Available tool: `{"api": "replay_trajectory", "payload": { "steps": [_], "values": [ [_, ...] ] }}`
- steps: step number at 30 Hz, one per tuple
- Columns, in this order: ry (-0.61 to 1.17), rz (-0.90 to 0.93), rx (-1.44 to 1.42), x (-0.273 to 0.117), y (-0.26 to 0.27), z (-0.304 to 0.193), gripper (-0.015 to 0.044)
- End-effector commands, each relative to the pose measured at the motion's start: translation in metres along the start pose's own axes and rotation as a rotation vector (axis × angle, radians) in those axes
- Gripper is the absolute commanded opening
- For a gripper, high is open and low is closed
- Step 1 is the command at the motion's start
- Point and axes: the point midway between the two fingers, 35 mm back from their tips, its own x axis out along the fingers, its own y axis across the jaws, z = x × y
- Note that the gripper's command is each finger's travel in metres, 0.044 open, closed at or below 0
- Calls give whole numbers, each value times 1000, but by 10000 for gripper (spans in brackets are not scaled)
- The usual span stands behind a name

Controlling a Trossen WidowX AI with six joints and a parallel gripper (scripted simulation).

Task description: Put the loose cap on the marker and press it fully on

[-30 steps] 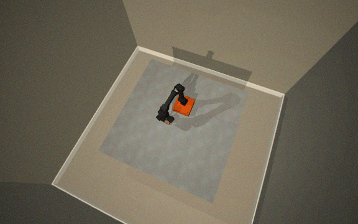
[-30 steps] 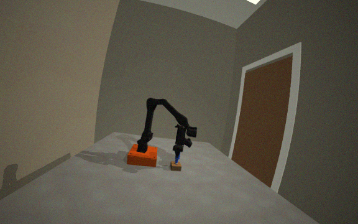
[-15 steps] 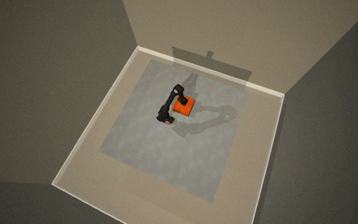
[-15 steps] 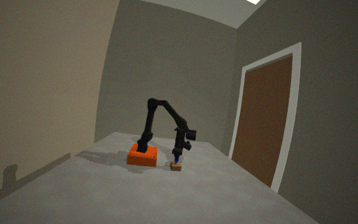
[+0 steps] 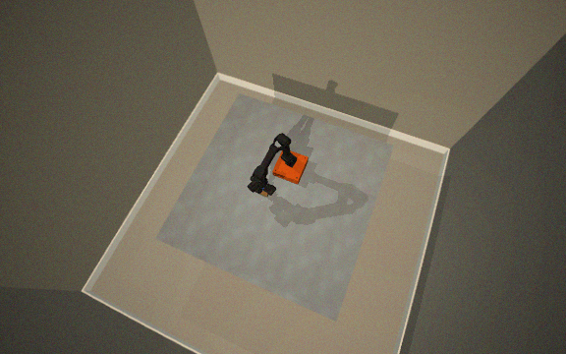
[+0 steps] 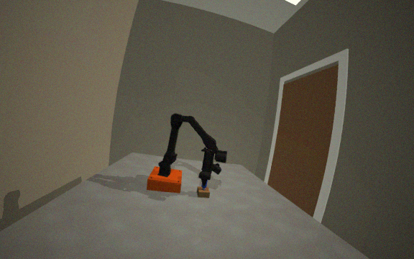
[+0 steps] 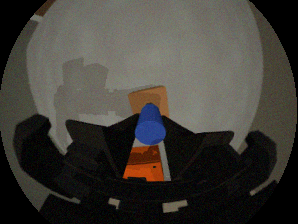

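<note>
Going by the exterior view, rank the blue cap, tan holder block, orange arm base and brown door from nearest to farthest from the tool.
1. Blue cap, between the tool's fingers.
2. Tan holder block, directly below.
3. Orange arm base, off to the view's left.
4. Brown door, on the right wall.

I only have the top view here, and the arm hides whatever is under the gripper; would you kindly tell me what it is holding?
Observer: In the wrist view the gripper is shut on the blue cap.
Operator: Thank you. Is it lined up with the holder block?
Observer: The exterior view shows the gripper pointing straight down over the tan holder block, which sits beside the arm's orange base.
Operator: Is the cap fully pressed down?
Observer: In the exterior view only a short blue length shows between the gripper and the block. Whether the cap is fully seated is too small to tell.
</note>
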Motion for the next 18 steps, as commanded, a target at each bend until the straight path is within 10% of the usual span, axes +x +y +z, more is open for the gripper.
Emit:
{"api": "replay_trajectory", "payload": {
  "steps": [1, 9, 18],
  "values": [
    [0, 0, 0, 0, 0, 0, 236],
    [0, 0, 0, 0, 0, 0, 440],
    [0, 0, 0, -73, 0, 0, 440]
  ]
}}
